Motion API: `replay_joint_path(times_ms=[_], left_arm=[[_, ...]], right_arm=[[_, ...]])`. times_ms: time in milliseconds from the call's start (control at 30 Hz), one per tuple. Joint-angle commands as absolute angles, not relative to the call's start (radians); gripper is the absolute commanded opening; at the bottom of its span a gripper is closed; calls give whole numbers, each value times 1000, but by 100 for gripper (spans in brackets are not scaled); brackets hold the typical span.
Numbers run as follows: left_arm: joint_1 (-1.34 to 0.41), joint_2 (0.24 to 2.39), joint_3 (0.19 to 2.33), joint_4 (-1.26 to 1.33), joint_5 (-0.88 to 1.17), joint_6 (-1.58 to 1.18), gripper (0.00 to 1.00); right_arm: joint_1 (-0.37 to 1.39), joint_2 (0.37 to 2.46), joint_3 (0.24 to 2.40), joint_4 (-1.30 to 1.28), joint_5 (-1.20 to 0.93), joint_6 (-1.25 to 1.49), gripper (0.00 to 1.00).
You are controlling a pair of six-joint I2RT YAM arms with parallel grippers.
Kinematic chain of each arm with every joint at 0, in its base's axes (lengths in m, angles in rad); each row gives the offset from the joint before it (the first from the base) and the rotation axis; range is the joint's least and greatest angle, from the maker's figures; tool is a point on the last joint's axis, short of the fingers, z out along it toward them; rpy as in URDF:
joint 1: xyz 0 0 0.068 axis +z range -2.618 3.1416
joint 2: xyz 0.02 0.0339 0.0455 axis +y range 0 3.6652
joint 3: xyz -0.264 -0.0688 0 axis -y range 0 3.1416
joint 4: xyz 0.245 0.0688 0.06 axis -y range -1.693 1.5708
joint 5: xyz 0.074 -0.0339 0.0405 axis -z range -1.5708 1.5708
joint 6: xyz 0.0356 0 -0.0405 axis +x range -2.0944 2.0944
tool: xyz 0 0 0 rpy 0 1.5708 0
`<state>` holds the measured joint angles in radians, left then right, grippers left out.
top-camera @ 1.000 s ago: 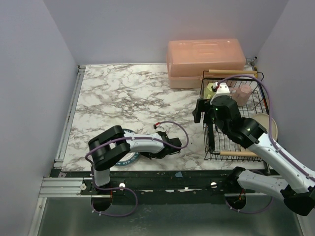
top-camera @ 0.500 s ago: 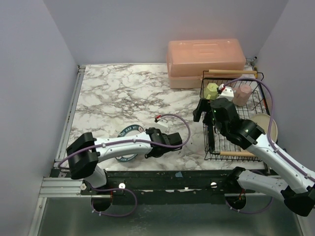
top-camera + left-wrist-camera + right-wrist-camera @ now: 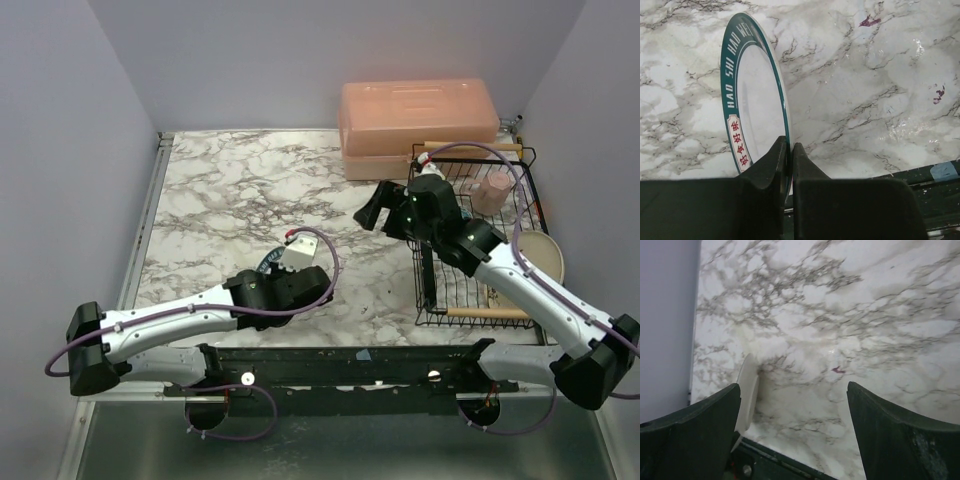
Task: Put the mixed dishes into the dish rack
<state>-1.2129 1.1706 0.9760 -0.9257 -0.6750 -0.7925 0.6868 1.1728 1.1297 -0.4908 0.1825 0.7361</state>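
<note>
The left gripper [image 3: 790,150] is clamped shut on the rim of the plate [image 3: 754,102], one finger [image 3: 767,172] on its face and the other on its back. The plate has a white middle and a dark teal rim with white letters and a red-and-white label. It stands steeply on edge, not flat, close to the near edge of the table [image 3: 230,190] and left of the middle. I cannot tell whether its lower rim touches the marble. The left arm reaches it from the near left corner, lying low along the near edge.

The right gripper [image 3: 370,212] hangs over the middle of the table, just left of the rack [image 3: 432,300], with its fingers [image 3: 695,432] spread wide and nothing between them. In the right wrist view there is bare marble below it, and the plate shows edge-on toward the near edge.

The rack sits along the right edge, running from near the far right corner toward the near edge, with a wooden handle [image 3: 488,313] at its near end. A pink cup [image 3: 493,190] stands inside it at the far right. A cream round dish [image 3: 548,252] sits in the rack, at its right side, partly hidden by the right arm. A salmon box [image 3: 418,122] stands at the far edge, touching or just beside the rack's far end.
</note>
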Motion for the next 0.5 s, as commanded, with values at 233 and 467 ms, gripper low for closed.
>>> replay_joint_path(times_ms=[233, 467], left_arm=[[-1216, 908, 773, -649, -597, -659, 0], [-1216, 876, 750, -621, -587, -626, 0]], right_arm=[[796, 1396, 1149, -280, -99, 885, 88], [924, 1532, 1088, -134, -166, 985, 87]])
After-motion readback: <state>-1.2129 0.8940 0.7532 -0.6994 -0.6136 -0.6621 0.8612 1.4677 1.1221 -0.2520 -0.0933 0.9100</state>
